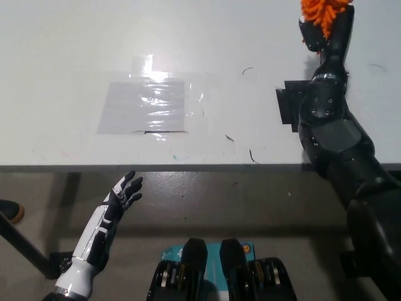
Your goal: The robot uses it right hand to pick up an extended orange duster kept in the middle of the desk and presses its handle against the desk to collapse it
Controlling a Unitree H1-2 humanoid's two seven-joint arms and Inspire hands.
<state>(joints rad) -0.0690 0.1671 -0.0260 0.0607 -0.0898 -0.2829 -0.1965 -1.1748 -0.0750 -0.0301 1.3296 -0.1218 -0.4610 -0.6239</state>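
The orange duster (pixel 324 11) shows only as a fluffy orange head at the top right edge of the head view; its handle is hidden. My black right hand (pixel 311 32) sits right under that head and looks shut on the duster, the forearm rising over the white desk (pixel 75 56). Low at the left, in front of the desk's edge, my white left hand (pixel 124 193) rests open and holds nothing.
A shiny patch of clear tape (pixel 147 105) lies in the middle of the desk. A black square pad (pixel 287 106) is partly covered by my right arm. The desk's front edge (pixel 156 167) runs across the picture; a shoe (pixel 9 210) shows at the left.
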